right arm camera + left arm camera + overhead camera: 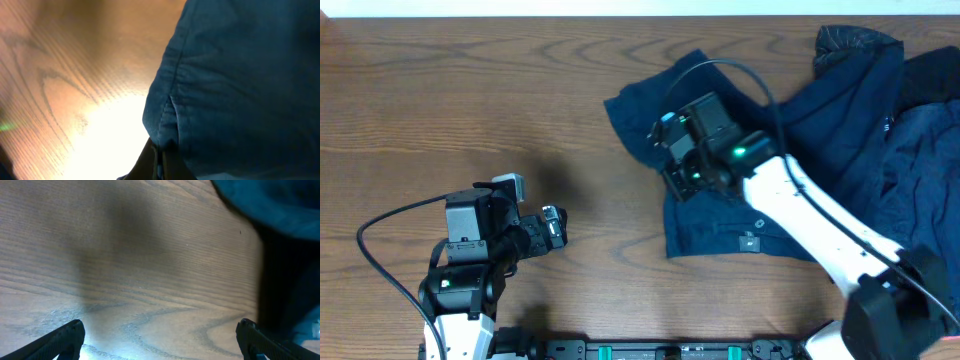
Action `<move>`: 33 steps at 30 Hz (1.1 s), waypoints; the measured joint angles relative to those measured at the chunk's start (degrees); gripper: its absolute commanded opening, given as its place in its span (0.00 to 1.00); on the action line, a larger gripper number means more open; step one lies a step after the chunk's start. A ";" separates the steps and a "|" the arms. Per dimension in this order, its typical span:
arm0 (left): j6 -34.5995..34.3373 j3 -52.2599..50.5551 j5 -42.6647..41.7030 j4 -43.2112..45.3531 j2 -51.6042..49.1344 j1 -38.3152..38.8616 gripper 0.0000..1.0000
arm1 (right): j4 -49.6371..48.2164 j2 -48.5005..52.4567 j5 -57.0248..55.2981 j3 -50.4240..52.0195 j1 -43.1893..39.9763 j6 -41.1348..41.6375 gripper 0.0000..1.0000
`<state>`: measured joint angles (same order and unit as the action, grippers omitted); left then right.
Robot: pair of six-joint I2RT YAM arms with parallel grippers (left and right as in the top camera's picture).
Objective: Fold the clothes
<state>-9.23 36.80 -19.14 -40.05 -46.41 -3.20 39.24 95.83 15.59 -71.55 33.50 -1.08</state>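
Navy trousers (720, 215) lay spread on the wooden table (470, 90), right of centre, with one end running into the heap of dark clothes (910, 150) at the right edge. You had the right gripper (159, 157) raised above the table at their left border, its fingers drawn together on a small pinch of cloth where the seam (169, 107) puckered. In the wrist view the fabric bunched right at the fingertips. That grip made sense as a corner hold: taking the piece by its edge would let you drag it clear of the heap or lift one flap over the rest.

Your left gripper (160, 327) hung above bare wood near the lower left, its fingers wide apart with nothing between them. Only a blurred corner of blue cloth reached into its wrist view. It looked parked out of the way, ready to take a second corner once the trousers came nearer.

I judged the fold hardly begun, since the garment lay rumpled and unevenly spread. With only a thin pinch held, the cloth could have slipped out under a hard pull.
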 measured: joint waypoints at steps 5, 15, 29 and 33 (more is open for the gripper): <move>0.00 0.00 -0.09 -0.20 0.00 0.00 0.98 | -4.13 2.95 0.37 0.07 3.37 0.70 0.42; -0.96 0.00 -6.40 -0.37 -0.09 0.02 0.98 | -4.11 -2.69 -8.11 0.04 -2.49 7.85 0.99; -13.35 0.00 -8.15 8.41 -13.75 16.11 0.98 | 10.67 -14.36 -14.82 -0.63 -23.17 10.34 0.99; -19.12 0.00 -8.63 14.97 -20.57 23.04 0.98 | 13.81 -14.36 -15.67 -0.63 -26.88 10.56 0.99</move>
<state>-28.36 36.80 -27.77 -25.08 -66.98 19.84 53.06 81.47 -0.08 -72.18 6.61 9.47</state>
